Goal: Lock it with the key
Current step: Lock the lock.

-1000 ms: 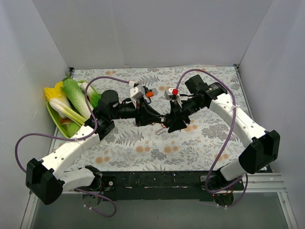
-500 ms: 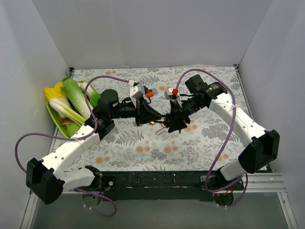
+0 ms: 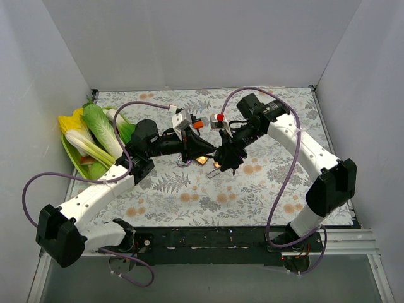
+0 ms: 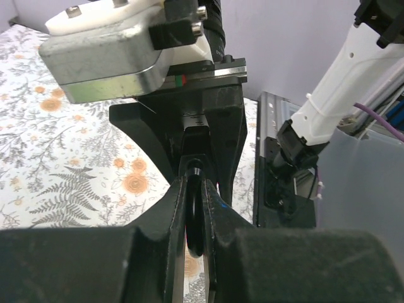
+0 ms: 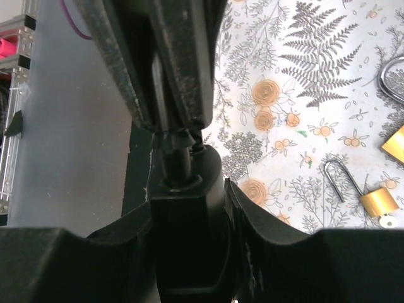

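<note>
Tabletop: grey fern-and-flower printed cloth tabletop (image 3: 183, 208) spanning the work area.
Small brass padlock (image 5: 377, 201): lying flat on the cloth just beside the meeting grippers, steel shackle swung open, touched by neither.
Left gripper (image 4: 194, 196): jaws narrow, pinching a black round-headed key (image 4: 194, 218) on edge above the cloth.
Right gripper (image 3: 224, 158): tip to tip with the left one at mid-table; whether its jaws grip anything cannot be told.
Far left: green plastic tray (image 3: 74, 163) of leafy vegetables (image 3: 95, 129) against the wall.
</note>
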You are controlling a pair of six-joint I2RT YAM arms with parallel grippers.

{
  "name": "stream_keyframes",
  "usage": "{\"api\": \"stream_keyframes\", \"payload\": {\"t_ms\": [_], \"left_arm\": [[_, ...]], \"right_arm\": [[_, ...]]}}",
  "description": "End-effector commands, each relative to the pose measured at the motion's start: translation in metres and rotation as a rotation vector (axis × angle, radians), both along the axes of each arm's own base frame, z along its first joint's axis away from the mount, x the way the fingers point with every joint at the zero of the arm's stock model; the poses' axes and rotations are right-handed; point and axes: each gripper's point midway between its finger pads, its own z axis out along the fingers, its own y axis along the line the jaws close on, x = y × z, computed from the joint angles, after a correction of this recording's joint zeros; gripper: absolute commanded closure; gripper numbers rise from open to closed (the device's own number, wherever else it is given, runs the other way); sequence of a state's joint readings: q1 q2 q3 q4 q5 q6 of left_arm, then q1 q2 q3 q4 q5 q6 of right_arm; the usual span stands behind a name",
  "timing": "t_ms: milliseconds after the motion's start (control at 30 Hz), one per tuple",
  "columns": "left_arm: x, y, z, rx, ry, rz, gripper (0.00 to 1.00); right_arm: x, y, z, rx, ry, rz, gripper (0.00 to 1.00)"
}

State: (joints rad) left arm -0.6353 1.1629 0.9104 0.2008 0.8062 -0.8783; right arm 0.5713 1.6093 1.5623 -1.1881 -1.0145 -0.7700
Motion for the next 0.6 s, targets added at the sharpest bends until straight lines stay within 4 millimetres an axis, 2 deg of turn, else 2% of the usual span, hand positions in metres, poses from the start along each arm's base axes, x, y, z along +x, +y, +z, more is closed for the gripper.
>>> {"api": "stream_keyframes", "payload": {"t_ms": [0, 100, 167, 200, 300, 333, 433, 467, 500, 567], "left_arm": [[-0.049, -0.019, -0.064, 0.11, 0.16, -0.204, 1.0], [-0.049, -0.014, -0.076, 0.13, 0.18, -0.193, 1.0], [-0.045, -0.009, -0.073, 0.122, 0.187, -0.178, 1.0], [-0.032, -0.003, -0.067, 0.108, 0.189, -0.146, 1.0], [-0.016, 0.003, -0.057, 0.093, 0.175, -0.103, 1.0], [-0.012, 0.003, -0.049, 0.082, 0.145, -0.093, 1.0], [-0.004, 0.007, -0.031, 0.044, 0.148, -0.076, 1.0], [0.002, 0.012, -0.028, 0.032, 0.163, -0.061, 1.0], [0.005, 0.014, -0.021, 0.012, 0.159, -0.052, 1.0], [0.008, 0.021, -0.013, -0.025, 0.207, -0.038, 1.0]], "right_arm": [[0.011, 0.049, 0.084, 0.341, -0.147, 0.119, 0.99], [0.023, 0.047, 0.083, 0.331, -0.162, 0.099, 0.99], [0.028, 0.043, 0.078, 0.332, -0.167, 0.095, 0.99], [0.025, 0.039, 0.071, 0.312, -0.14, 0.095, 0.99], [0.021, 0.033, 0.053, 0.289, -0.122, 0.098, 0.99], [0.018, 0.029, 0.042, 0.274, -0.102, 0.095, 0.99], [0.016, 0.023, 0.03, 0.259, -0.087, 0.088, 0.99], [0.019, 0.02, 0.029, 0.259, -0.084, 0.075, 0.99], [0.019, 0.017, 0.031, 0.264, -0.083, 0.067, 0.92], [0.023, 0.01, 0.034, 0.288, -0.058, 0.039, 0.86]]}}
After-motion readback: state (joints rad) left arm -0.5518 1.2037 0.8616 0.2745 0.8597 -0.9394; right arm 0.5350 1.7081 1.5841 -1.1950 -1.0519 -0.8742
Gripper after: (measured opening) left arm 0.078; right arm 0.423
